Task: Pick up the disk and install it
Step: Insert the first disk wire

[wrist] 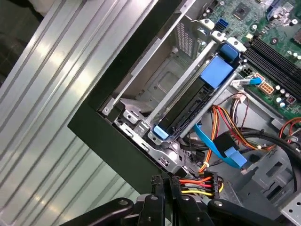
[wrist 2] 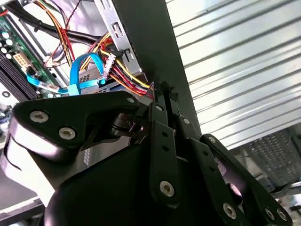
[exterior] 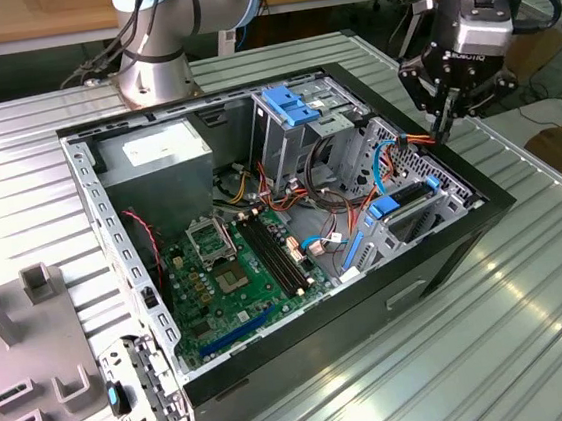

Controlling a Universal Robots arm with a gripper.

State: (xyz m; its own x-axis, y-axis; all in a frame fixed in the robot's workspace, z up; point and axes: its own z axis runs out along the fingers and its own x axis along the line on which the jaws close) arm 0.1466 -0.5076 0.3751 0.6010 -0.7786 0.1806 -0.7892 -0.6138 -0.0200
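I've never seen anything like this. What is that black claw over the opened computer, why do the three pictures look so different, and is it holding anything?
The black claw is the gripper at the end of a robot arm. The exterior view is taken by a camera standing off to the side. Both wrist views come from cameras riding on the arm near the claw, so they look past its black links into the machine.

On the ribbed metal table lies an open computer case with a green circuit board. The gripper's thin fingers are pressed together over the case's edge, at a bundle of red, yellow and black wires with a black plug; they are pinching it.

The disk, in its blue frame, already sits in the metal cage beside the fingers.
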